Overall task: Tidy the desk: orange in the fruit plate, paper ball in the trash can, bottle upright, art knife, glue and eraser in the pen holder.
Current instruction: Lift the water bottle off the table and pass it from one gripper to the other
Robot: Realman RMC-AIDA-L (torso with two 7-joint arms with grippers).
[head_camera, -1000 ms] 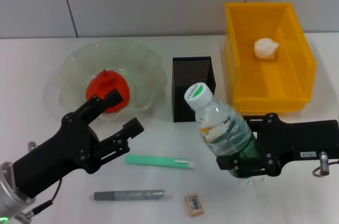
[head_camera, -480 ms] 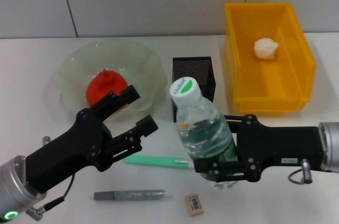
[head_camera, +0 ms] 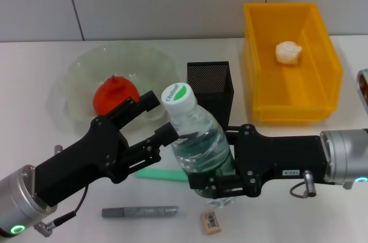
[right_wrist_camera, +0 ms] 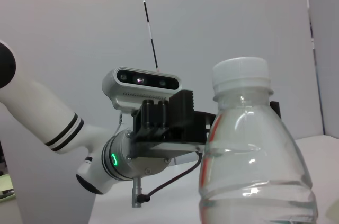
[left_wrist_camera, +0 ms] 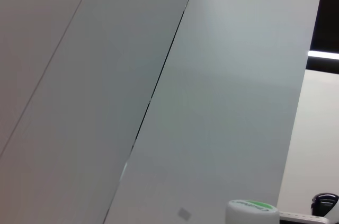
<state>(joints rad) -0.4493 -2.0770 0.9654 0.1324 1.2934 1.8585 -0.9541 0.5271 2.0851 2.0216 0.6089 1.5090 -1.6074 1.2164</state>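
Two grippers crowd the bottle (head_camera: 197,145) mid-desk in the head view. Right gripper (head_camera: 221,165) is clamped around the bottle's lower body; bottle is held above the table, tilted, cap (head_camera: 178,96) toward the left arm, base showing just below the right gripper's fingers. Left gripper (head_camera: 154,119) has its fingers spread, tips just beside the bottle's neck and shoulder; touching or not is unclear. Orange (head_camera: 115,98) sits in the fruit plate (head_camera: 86,65), partly covered by the left gripper's upper finger. Paper ball (head_camera: 288,51) lies in the yellow trash can (head_camera: 322,42). Pen holder (head_camera: 210,85) stands behind the bottle, lower part blocked. Green art knife (head_camera: 156,174) lies on the table under the left gripper, right end covered. Grey glue stick (head_camera: 140,212) and eraser (head_camera: 211,222) lie near the front edge, well apart from the pen holder

Left wrist view: mostly wall panels (left_wrist_camera: 159,75); only the bottle cap (left_wrist_camera: 252,211) shows at the frame edge, own fingers not in shot

Right wrist view: bottle (right_wrist_camera: 253,166) close up, base cut off; left gripper (right_wrist_camera: 175,121) behind it, its fingers partly hidden by the bottle
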